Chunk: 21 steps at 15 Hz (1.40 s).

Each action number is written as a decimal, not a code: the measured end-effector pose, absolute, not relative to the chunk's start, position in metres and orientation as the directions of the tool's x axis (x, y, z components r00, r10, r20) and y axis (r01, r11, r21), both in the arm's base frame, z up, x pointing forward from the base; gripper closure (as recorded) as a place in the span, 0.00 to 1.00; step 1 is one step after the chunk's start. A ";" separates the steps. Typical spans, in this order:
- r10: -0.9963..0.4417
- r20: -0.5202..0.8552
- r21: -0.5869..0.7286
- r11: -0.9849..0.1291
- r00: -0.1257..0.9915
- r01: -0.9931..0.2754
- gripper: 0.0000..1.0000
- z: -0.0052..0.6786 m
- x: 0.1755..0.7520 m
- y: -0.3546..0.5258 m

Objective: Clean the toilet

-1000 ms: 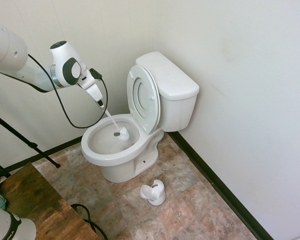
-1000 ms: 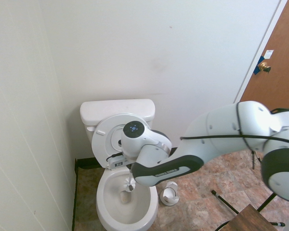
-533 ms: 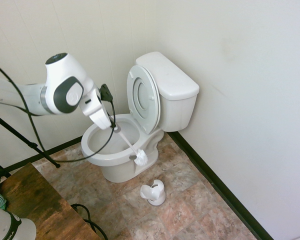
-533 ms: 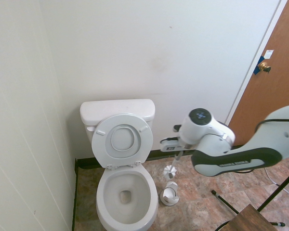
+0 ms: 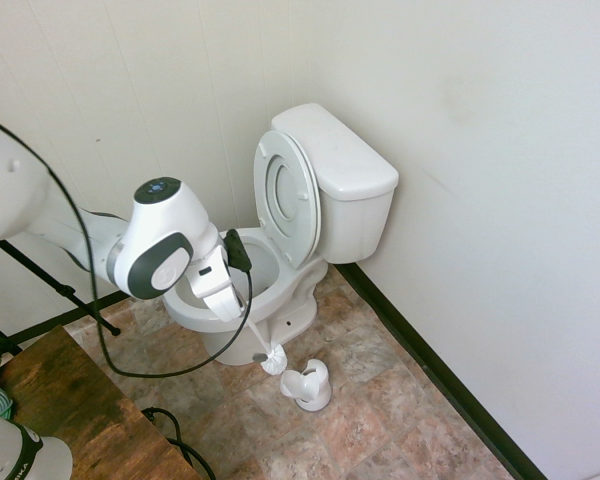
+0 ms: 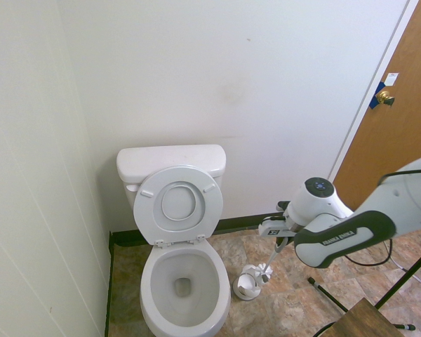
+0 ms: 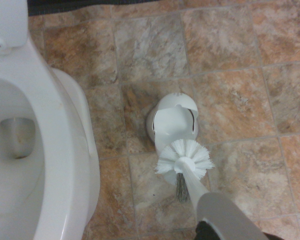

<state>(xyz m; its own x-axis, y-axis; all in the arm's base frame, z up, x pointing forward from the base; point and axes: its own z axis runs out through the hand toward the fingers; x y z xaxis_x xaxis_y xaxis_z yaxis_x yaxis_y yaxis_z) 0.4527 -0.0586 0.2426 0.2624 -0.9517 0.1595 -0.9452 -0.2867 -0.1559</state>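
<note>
Brush (image 5: pixel 271 359) now out of the toilet (image 5: pixel 280 250) bowl, carried down over its holder (image 5: pixel 308 385) on the floor beside it. Gripper (image 5: pixel 227 305) clamped on brush handle. Scrubbing looks finished; docking next.

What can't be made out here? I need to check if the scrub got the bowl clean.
- Toilet bowl's near inner wall: first exterior view, hidden by the arm.
- Bowl residue: wrist view cut off at the edge, second exterior view too small.
- Tool's fingers on the brush handle: too small in exterior views.
- Brush holder's inside: shadowed.
</note>
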 end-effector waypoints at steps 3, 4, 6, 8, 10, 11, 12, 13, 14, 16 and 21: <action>-0.957 0.140 -0.128 -0.270 0.252 -0.954 1.00 0.211 0.484 -0.066; -0.960 0.135 -0.121 -0.263 0.246 -0.957 1.00 0.202 0.493 -0.067; -0.964 0.123 -0.106 -0.249 0.236 -0.963 1.00 0.180 0.510 -0.067; -0.969 0.114 -0.092 -0.231 0.220 -0.969 1.00 0.155 0.527 -0.072; -0.973 0.112 -0.087 -0.212 0.201 -0.974 1.00 0.135 0.543 -0.080; -0.975 0.110 -0.087 -0.204 0.194 -0.975 1.00 0.126 0.551 -0.085; -0.976 0.109 -0.087 -0.198 0.188 -0.976 1.00 0.119 0.557 -0.089; -0.978 0.108 -0.085 -0.188 0.179 -0.978 1.00 0.113 0.562 -0.093; -0.980 0.106 -0.076 -0.178 0.169 -0.981 1.00 0.105 0.566 -0.098; -0.983 0.100 -0.063 -0.162 0.155 -0.985 1.00 0.091 0.573 -0.108; -0.988 0.072 -0.026 -0.137 0.135 -0.990 1.00 0.064 0.589 -0.125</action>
